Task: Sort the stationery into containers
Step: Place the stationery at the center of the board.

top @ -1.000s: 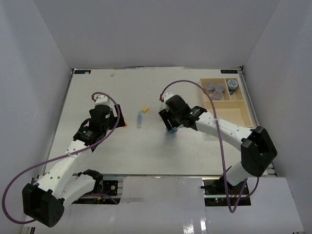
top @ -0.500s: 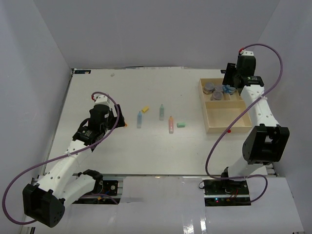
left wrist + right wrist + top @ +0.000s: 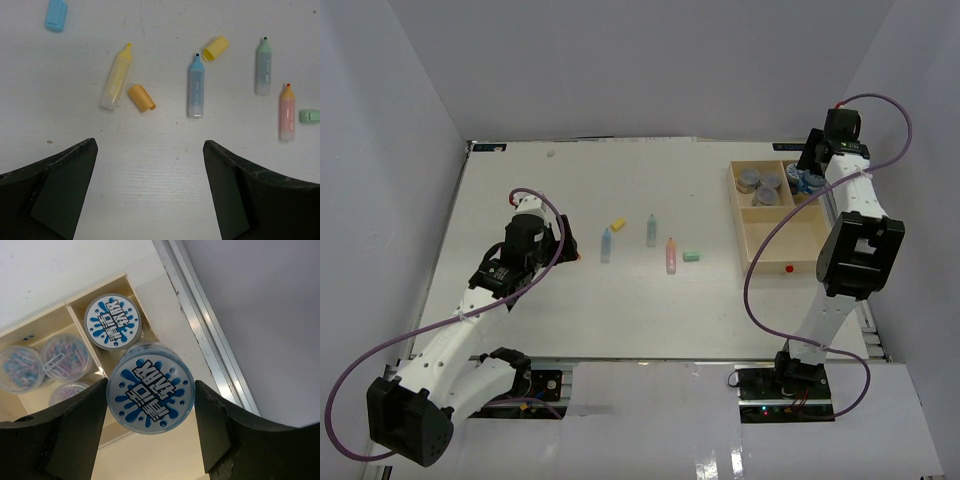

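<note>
White tabletop, grey walls on three sides, wooden tray (image 3: 748, 215) at the far right corner.

Held item: a round blue-and-white splash-print roll (image 3: 150, 393), pinched across its rim between the fingers of my right gripper (image 3: 150, 405), label side toward the wrist camera. It hangs above the tray's small end compartment, where a matching second roll (image 3: 113, 321) already lies flat. I judge I am holding it here to stack like with like before release; the compartment looks only a little wider than a roll, so centring matters.

Neighbouring compartment: three clear round tubs of paper clips (image 3: 65, 357), grouped together. Larger section of the tray: appears to hold nothing except a small red thing (image 3: 788, 269) at its near edge, which I cannot identify.

My left gripper (image 3: 150, 170) hovers with fingers spread wide, gripping nothing, over the loose markers mid-table: yellow marker (image 3: 116, 77) with an orange cap (image 3: 141, 97) just beside it, blue marker (image 3: 196, 86) near a yellow cap (image 3: 215, 48), green marker (image 3: 263, 67), pink-orange marker (image 3: 286, 113) beside a green cap (image 3: 310, 116), blue cap (image 3: 56, 14) well apart. All uncapped, none yet sorted.
</note>
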Robot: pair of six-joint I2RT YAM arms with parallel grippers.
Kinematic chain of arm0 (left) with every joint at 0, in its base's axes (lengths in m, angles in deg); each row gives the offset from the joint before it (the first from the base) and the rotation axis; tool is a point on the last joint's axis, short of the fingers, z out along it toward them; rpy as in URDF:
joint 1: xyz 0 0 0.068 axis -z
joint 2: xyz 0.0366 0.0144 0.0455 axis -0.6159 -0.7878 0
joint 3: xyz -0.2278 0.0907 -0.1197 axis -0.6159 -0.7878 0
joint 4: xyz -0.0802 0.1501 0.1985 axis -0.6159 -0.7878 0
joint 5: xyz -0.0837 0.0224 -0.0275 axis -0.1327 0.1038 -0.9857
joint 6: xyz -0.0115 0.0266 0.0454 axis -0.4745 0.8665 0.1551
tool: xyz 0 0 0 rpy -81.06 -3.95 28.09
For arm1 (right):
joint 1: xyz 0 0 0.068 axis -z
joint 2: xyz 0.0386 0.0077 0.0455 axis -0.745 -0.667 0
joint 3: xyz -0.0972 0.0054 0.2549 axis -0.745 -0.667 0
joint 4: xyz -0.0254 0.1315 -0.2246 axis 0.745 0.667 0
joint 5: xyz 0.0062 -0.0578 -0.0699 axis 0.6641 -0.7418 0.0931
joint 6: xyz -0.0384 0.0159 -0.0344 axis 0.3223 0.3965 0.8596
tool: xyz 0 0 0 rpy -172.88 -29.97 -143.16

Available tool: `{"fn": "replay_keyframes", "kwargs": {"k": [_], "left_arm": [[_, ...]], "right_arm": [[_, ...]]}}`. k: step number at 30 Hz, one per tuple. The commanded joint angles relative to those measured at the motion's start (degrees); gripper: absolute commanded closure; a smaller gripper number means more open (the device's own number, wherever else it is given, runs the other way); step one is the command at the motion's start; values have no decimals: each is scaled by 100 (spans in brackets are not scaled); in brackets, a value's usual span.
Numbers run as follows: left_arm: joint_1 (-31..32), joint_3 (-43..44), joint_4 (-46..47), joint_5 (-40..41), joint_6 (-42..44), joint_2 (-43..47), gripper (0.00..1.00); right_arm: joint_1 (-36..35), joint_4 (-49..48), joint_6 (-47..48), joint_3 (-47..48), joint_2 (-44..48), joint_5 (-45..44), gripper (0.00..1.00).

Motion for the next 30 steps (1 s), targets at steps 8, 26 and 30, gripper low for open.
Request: {"fn": "replay_keyframes", "kwargs": {"k": [8, 26, 30], "left_arm": [[-101, -35, 53, -181, 66, 52, 2], [-163, -35, 62, -243, 75, 17, 2], [-189, -35, 62, -287, 75, -10, 2]], "right_arm": [[17, -309, -20, -184, 88, 166, 56], [-132, -125, 216, -193, 228, 316, 7], [-491, -134, 340, -377, 789, 184, 5]]}}
